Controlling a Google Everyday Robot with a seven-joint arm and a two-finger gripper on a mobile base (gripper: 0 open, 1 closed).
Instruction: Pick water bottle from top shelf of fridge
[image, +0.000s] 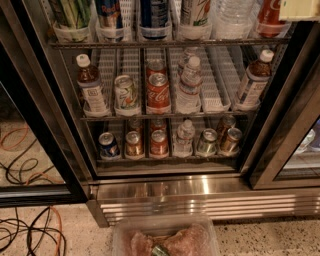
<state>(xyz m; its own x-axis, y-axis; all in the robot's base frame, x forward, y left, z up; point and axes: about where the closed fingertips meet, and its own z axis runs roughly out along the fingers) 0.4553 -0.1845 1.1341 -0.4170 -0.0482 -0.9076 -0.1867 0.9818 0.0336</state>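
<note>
The fridge (165, 190) stands open in front of me, with a black frame and a shiny steel base. Its top shelf (165, 44) runs along the upper edge of the camera view. On that shelf, towards the right, stands the water bottle (234, 17), clear and ribbed, with its top cut off by the frame. A red can (270, 17) is on its right and a white-and-green can (194, 12) on its left. Only a pale cream part of my gripper (300, 9) shows, in the top right corner, to the right of the bottle and apart from it.
Two lower racks hold cans and small bottles, among them a red cola can (158, 92) and a white-capped bottle (189, 85). The black door frame (45, 115) stands at the left. Cables (30, 230) lie on the floor. A clear tub (165, 239) sits at the bottom centre.
</note>
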